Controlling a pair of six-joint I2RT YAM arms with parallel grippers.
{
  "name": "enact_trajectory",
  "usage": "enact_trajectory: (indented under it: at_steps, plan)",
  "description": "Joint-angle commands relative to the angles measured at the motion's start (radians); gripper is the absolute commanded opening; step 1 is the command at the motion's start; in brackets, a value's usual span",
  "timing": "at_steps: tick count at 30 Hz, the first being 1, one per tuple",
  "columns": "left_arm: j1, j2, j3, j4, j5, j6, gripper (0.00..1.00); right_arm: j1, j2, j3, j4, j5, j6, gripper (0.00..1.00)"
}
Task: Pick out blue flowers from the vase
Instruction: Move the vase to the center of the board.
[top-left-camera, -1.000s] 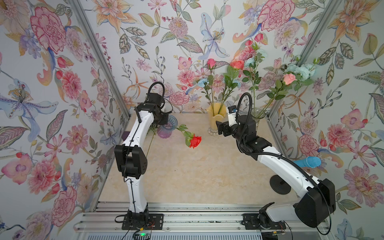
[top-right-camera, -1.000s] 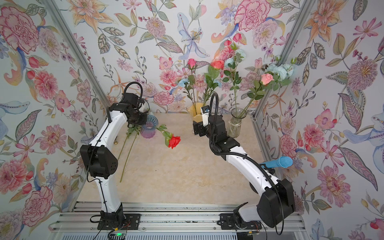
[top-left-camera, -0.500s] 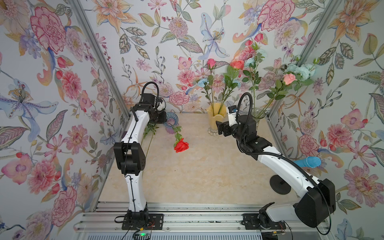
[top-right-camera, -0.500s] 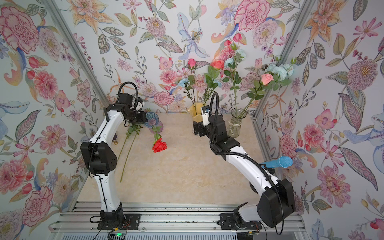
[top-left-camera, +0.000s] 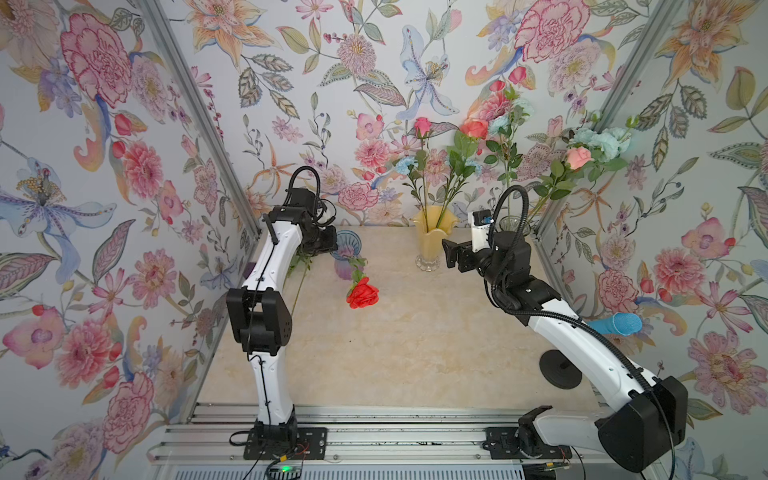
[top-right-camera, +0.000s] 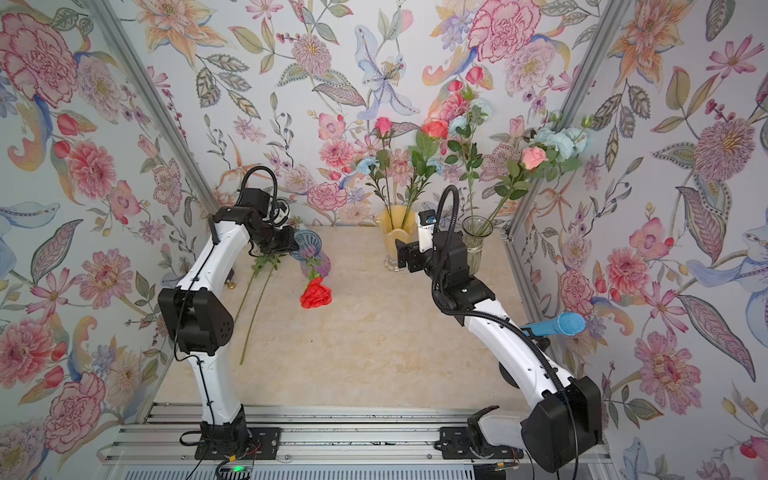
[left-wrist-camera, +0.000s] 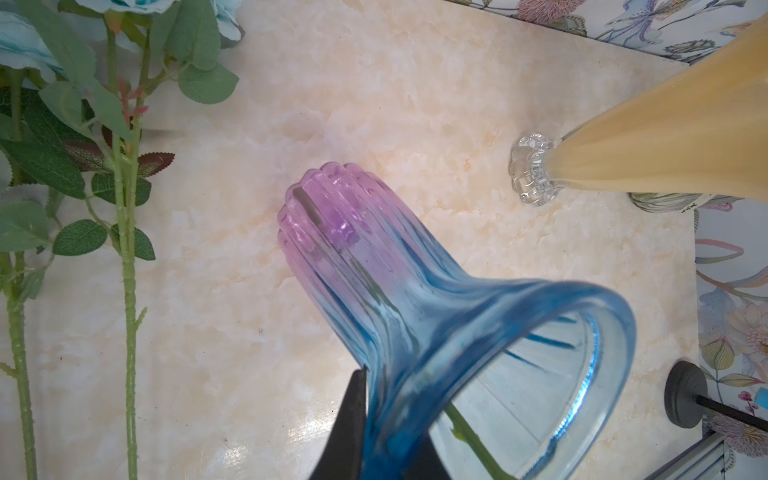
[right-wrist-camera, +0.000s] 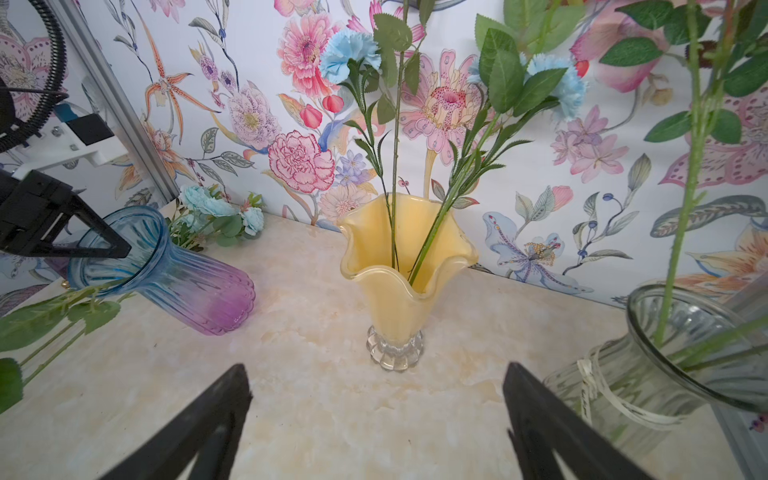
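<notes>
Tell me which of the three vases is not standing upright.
The blue-and-purple vase: it leans over, tilted, while the yellow vase and the clear glass vase stand upright.

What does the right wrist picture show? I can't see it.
A yellow vase holding blue flowers stands straight ahead of the open right end effector. A tilted blue-and-purple vase and a clear glass vase flank it.
</notes>
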Motion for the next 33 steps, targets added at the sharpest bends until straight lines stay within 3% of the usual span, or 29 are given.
enact_trajectory:
  at_steps: [1,7,14,24,33]
  plan:
    - [0.007,-0.082,0.045,-0.019,0.067,-0.035,0.00,-0.023,-0.021,-0.018,0.018,-0.060,0.045,0.97]
    - [0.025,0.013,0.188,-0.125,-0.012,-0.066,0.00,-0.059,-0.044,-0.033,0.018,-0.112,0.073,0.98]
    - [0.022,0.296,0.555,-0.284,-0.004,-0.112,0.00,-0.114,-0.063,-0.052,0.018,-0.162,0.109,0.99]
    - [0.049,0.277,0.509,-0.282,-0.048,-0.103,0.00,-0.144,-0.046,-0.049,0.016,-0.202,0.145,0.99]
    - [0.011,0.038,0.295,-0.303,-0.098,-0.093,0.00,-0.154,-0.026,-0.040,0.014,-0.241,0.166,1.00]
